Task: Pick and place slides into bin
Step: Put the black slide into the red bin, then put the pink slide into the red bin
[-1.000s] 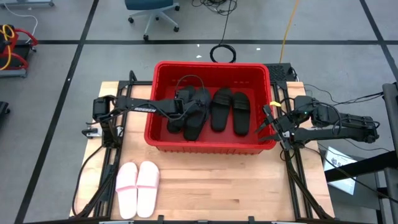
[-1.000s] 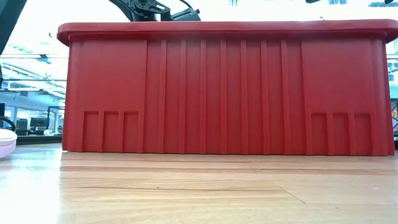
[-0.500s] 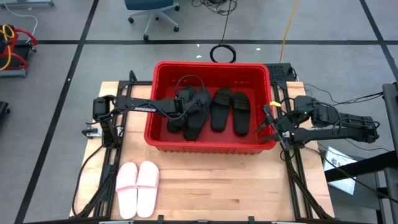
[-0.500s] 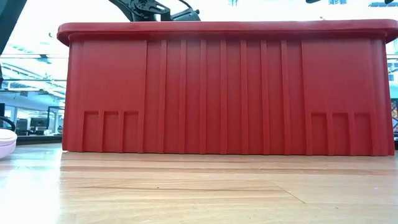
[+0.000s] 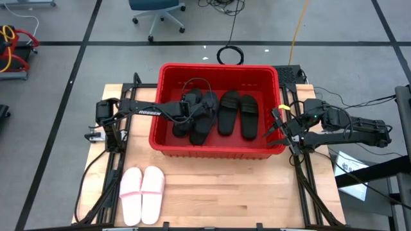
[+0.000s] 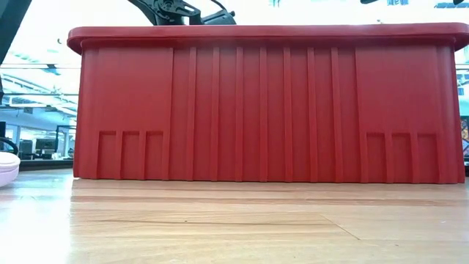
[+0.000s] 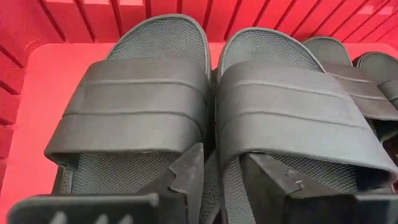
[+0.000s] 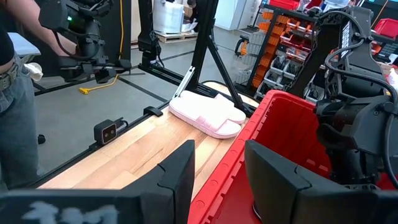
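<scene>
The red bin (image 5: 218, 66) stands at the table's far middle and fills the low view (image 6: 264, 103). Inside it lie black wide-strap slides: one pair (image 5: 236, 114) on the right, and two more (image 7: 137, 106) (image 7: 286, 112) side by side under my left gripper (image 7: 221, 177). That gripper reaches into the bin (image 5: 204, 108) and is open. A pale pink pair (image 5: 142, 186) rests sole-down on the table's near left. My right gripper (image 5: 275, 128) waits open and empty over the bin's right wall (image 8: 217, 168). My left gripper stands open over the inner edges of the two black slides, one finger (image 7: 186, 171) in front of the left slide and the other finger (image 7: 273, 177) in front of the right one's strap. Whether the fingertips touch them I cannot tell.
Bare wood lies between the bin and the table's near edge, right of the pink pair. A person (image 8: 18, 93) stands beyond the table, seen in the right wrist view. Cables and an office chair (image 5: 156, 13) are on the floor behind the table.
</scene>
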